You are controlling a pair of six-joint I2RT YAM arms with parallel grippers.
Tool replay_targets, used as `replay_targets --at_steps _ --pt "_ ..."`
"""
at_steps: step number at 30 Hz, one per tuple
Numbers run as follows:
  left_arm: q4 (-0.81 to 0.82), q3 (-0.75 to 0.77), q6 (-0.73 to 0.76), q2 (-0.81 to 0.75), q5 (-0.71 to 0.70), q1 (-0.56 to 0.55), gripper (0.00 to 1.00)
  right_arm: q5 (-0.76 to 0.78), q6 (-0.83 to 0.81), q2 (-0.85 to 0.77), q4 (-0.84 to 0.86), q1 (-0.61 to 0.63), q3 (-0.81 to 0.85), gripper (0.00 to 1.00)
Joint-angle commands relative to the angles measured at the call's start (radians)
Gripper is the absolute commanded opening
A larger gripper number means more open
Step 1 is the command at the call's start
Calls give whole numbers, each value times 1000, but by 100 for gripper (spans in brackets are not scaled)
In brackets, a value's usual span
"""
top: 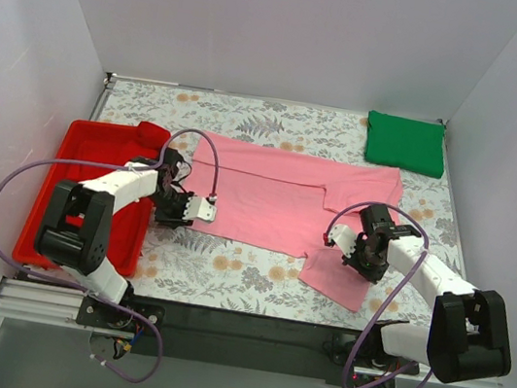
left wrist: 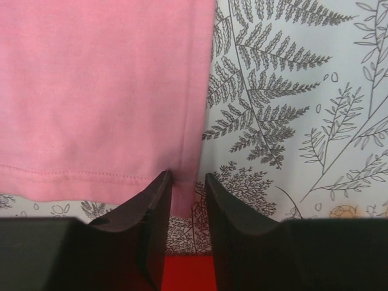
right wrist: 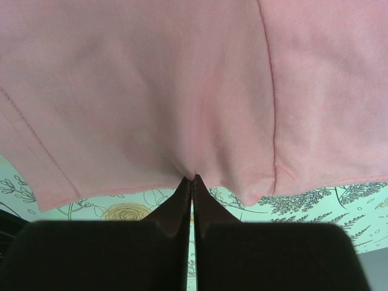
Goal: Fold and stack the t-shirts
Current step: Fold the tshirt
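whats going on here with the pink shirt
A pink t-shirt is being folded on the table. The right claw is pinched shut on its right edge, while the left claw sits open around a hem corner. A green t-shirt lies folded in the far right corner.

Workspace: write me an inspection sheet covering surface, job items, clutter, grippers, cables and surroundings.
Surface: table under a fern-and-flower printed cover.
Job's things: pink t-shirt spread mid-table, partly folded; green t-shirt folded at the far right corner.
Clutter: red tray at the left edge.
Grippers: left gripper open, jaws astride the pink t-shirt's hem corner; right gripper shut on the pink t-shirt's right edge.
Cables: purple cables loop freely off both arms; one arcs over the pink t-shirt's left end.
Surroundings: white walls on three sides; nothing else seen.
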Motion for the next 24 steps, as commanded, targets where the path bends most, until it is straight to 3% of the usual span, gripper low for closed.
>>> replay_targets --at_steps 1,11,20,24 --pt "47 -34 27 10 -4 -1 26 7 -10 -22 -15 -7 10 1" --pt "35 -163 69 -123 -5 -2 0 -13 -15 -99 -68 -9 13 1" --pt "-91 -74 19 -194 73 -1 0 -30 -30 -228 -113 -10 54 1" --pt "-103 -13 5 -167 84 19 0 -4 -79 -200 -110 -21 114 1"
